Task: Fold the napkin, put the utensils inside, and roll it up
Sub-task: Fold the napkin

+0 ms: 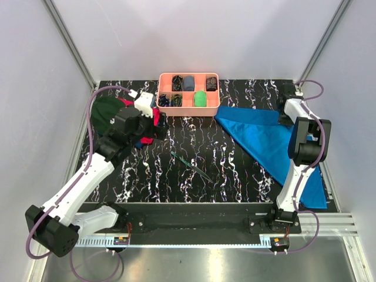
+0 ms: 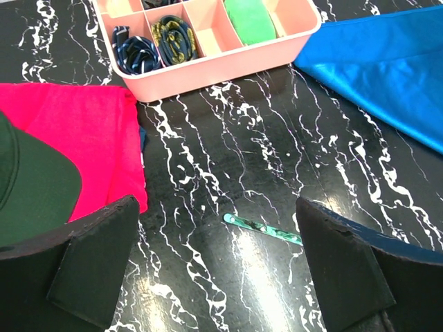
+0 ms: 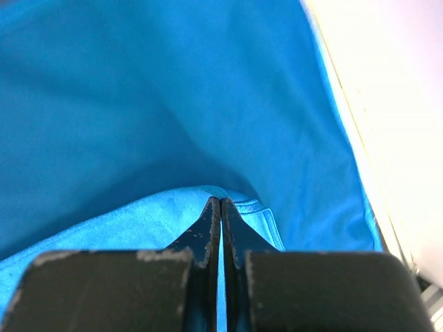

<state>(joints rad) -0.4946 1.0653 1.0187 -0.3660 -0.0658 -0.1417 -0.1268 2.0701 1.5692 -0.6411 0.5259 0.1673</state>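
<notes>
One step apparently under way: napkin [image 1: 264, 138] lies as rough triangle on right of table [image 1: 235, 182]. Utensils [image 1: 191, 166] at table centre, not yet inside; rolling remains. Right gripper [image 3: 220, 207] fingers pressed together, pinching napkin fold. Left gripper [image 2: 216, 207] fingers spread wide above table, apart.

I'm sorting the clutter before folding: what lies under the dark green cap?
A red cloth lies partly under the cap, with the rest showing beside it. Anything else beneath is hidden by the cap.
</notes>
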